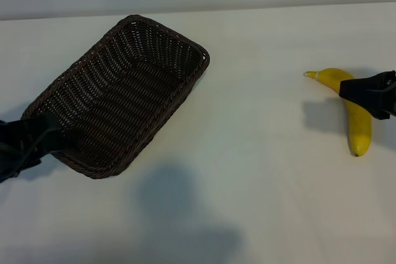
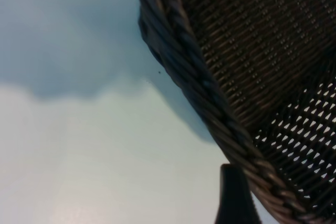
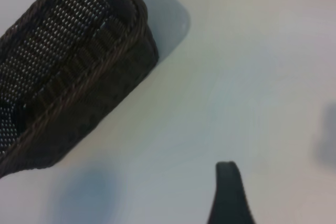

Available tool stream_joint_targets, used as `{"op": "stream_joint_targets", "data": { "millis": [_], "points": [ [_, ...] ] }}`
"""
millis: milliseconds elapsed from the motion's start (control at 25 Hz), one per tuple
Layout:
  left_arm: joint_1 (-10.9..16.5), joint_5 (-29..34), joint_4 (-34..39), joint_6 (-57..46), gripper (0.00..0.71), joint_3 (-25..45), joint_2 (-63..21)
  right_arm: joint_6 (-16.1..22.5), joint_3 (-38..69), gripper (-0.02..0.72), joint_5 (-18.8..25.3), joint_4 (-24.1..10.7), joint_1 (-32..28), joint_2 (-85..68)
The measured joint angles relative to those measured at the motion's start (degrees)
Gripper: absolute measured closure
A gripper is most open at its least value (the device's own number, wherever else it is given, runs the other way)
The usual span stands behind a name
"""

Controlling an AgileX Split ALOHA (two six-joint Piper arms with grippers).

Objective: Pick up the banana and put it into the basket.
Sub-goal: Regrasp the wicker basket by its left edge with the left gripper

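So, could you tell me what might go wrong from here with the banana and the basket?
The right gripper sits over the banana near its middle; a grip on that smooth curve could slip or roll it. The left gripper overlaps the basket at its near rim and may nudge it, shifting the drop target.

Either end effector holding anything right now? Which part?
Cannot tell. Left end effector is at the basket rim; right end effector is over the banana middle.

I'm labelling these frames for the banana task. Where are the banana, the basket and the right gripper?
banana (image 1: 359,133): exterior view, on its lower yellow body.
basket (image 1: 162,29): exterior view, on the far braided rim.
right gripper (image 1: 366,93): exterior view, on the dark jaws over the banana's middle.
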Motion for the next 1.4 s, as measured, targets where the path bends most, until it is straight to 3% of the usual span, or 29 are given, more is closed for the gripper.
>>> {"op": "stream_joint_targets", "data": {
  "millis": [720,1400],
  "points": [
    [0.0,-2.7,-3.0,1.4,0.234,0.0,6.3,-0.2,0.0,0.205,0.0,0.0,0.0,0.0],
    [0.0,-12.3,-3.5,1.4,0.234,0.0,16.2,-0.2,0.0,0.205,0.0,0.1,0.0,0.0]
  ]
}}
